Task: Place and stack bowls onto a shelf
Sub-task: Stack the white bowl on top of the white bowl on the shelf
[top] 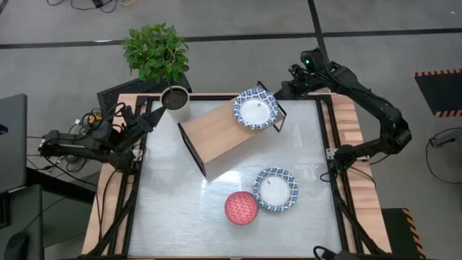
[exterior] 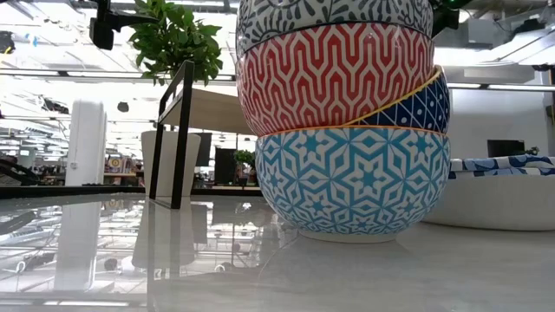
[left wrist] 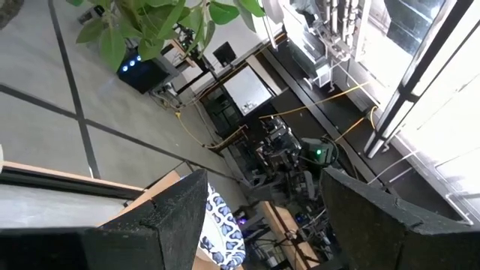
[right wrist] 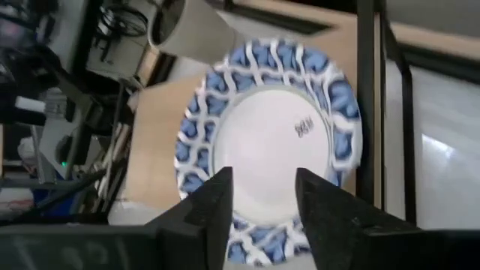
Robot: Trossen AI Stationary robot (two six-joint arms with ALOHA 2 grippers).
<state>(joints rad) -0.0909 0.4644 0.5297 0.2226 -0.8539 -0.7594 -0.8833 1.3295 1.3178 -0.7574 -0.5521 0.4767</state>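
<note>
The shelf (top: pixel 213 133) stands slantwise mid-table, and its wooden plank also shows in the low view (exterior: pixel 212 108). One blue-and-white bowl (top: pixel 255 110) (right wrist: pixel 262 127) sits upright on the plank's right end. A second blue-and-white bowl (top: pixel 276 189) (exterior: pixel 503 195) rests on the table near its right near side. Beside it is a stack of small patterned bowls (top: pixel 241 208) (exterior: pixel 347 130), red on top from above. My right gripper (top: pixel 281 88) (right wrist: pixel 264 176) is open, hovering by the shelf bowl's rim. My left gripper (top: pixel 153 115) (left wrist: pixel 262 180) waits open near the table's far left corner.
A white plant pot (top: pixel 175 102) (exterior: pixel 169 160) with a leafy plant stands at the far edge just left of the shelf, close to my left gripper. The shelf's black legs (top: pixel 195 155) frame its ends. Bare tabletop (top: pixel 180 209) lies to the near left.
</note>
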